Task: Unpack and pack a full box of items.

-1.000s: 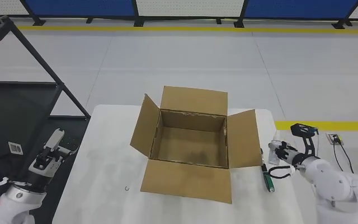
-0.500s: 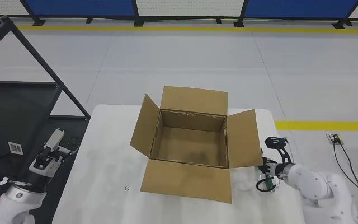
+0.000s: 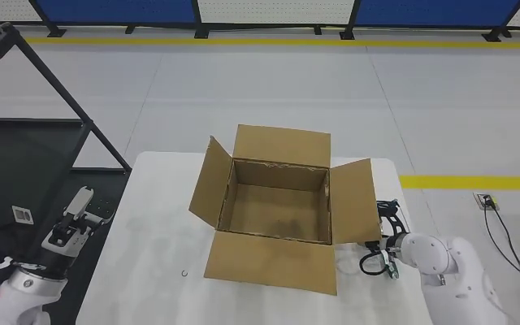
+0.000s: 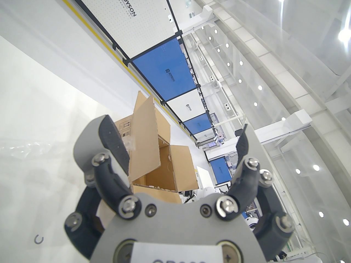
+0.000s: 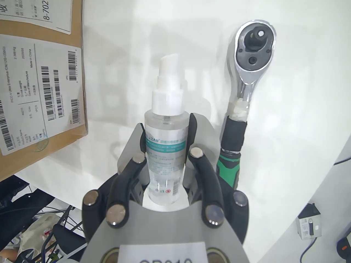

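While the right gripper point(image 5: 167, 128) sits at the right side of the white table point(image 3: 146, 244), just beside the right flap of the open cardboard box point(image 3: 268, 262), its fingers point(image 5: 193, 127) press in against both sides of a clear spray bottle point(image 5: 164, 149) with a white pump head, pinching it. A ratchet wrench point(image 5: 248, 64) with a green-and-black handle lies on the table just beside the bottle. The left gripper point(image 4: 178, 143) is off the table's left edge, its fingers spread wide with nothing between them.
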`<move>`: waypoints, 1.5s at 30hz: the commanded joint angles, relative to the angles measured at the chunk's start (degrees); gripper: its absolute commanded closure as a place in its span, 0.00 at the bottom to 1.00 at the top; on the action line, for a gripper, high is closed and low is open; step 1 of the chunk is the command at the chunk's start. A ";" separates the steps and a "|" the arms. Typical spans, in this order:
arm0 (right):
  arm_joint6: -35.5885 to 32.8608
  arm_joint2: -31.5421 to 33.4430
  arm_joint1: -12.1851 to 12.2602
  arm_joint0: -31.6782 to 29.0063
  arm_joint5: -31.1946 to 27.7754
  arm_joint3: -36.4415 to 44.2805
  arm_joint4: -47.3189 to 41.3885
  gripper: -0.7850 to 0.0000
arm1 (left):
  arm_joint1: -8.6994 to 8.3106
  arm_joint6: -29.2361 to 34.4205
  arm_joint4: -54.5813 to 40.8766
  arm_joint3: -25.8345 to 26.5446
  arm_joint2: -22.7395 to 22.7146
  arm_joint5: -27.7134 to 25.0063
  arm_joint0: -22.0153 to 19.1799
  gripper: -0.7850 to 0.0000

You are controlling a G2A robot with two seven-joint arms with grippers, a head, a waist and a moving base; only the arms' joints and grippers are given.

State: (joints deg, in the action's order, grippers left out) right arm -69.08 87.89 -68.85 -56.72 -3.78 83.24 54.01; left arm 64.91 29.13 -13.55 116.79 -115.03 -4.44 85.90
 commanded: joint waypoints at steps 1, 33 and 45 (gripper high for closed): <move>-0.20 -0.42 0.06 0.38 0.12 -0.45 -0.11 0.76 | 0.00 0.00 0.00 0.00 0.00 0.00 0.00 0.00; 9.99 3.86 1.77 -3.91 2.53 7.59 -8.27 0.49 | 0.00 0.00 0.00 0.00 0.00 0.00 0.00 0.00; 19.32 3.20 0.95 2.64 -9.63 -10.39 -32.84 1.00 | 0.00 0.00 0.00 0.00 0.00 0.00 0.00 0.00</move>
State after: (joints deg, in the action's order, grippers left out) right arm -49.25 91.18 -67.88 -54.98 -12.34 75.00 23.64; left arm 64.91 29.13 -13.55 116.79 -115.03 -4.44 85.90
